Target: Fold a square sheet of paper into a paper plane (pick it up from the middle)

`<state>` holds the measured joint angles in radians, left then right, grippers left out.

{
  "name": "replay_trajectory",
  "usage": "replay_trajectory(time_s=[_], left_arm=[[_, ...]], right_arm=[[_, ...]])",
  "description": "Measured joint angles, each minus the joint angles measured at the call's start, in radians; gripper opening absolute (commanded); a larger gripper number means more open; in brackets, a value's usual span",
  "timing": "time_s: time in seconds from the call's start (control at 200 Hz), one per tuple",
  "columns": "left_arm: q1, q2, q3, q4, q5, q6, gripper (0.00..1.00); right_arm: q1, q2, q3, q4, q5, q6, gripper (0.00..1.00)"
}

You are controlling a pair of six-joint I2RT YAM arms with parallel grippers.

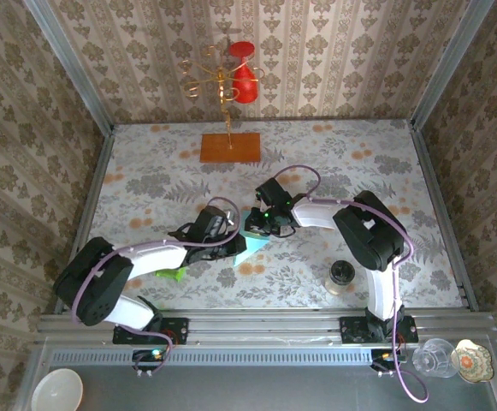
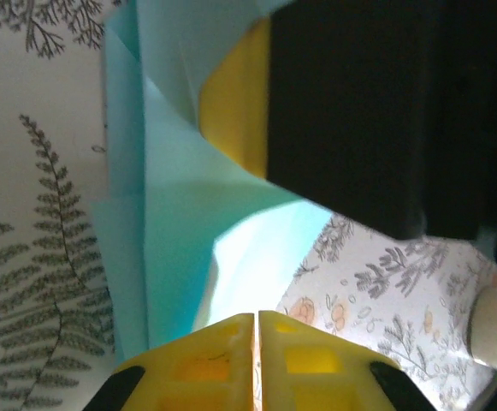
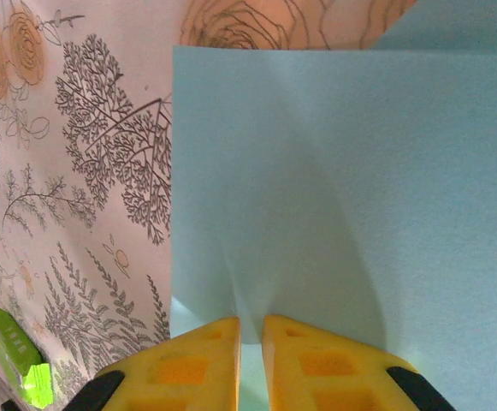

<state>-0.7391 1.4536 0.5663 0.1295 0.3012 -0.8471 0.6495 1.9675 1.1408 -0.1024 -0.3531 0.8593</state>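
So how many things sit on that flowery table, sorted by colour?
Orange: 1, rectangular wooden board
Gold: 1, curly wire stand
Red: 1, goblet-shaped cup
Light blue: 1, folded paper sheet
Green: 1, small flat object
Pale: 1, small dark-lidded jar
Total: 6

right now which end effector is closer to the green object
Left. The left end effector pinches the paper just right of the green object; the right end effector is farther right.
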Motion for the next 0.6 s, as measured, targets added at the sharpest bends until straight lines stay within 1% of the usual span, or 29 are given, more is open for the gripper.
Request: replay_trajectory(time_s=[0.195, 0.315, 0.49, 0.6], left_arm=[[0.02, 0.05, 0.019, 0.0, -0.037, 0.0, 0.1], [0.03, 0.093, 0.019, 0.006, -0.037, -0.001, 0.1], [0.032, 0.12, 0.025, 0.043, -0.026, -0.014, 0.09], [0.032, 0.122, 0.028, 0.041, -0.026, -0.014, 0.09]], right_arm=[[-0.008, -0.032, -0.044, 0.009, 0.003, 0.037, 0.2], [-0.012, -0.042, -0.056, 0.013, 0.002, 0.058, 0.22], [-0.027, -0.067, -0.081, 0.02, 0.006, 0.079, 0.26], [-0.043, -0.101, -0.103, 0.02, 0.009, 0.084, 0.31]])
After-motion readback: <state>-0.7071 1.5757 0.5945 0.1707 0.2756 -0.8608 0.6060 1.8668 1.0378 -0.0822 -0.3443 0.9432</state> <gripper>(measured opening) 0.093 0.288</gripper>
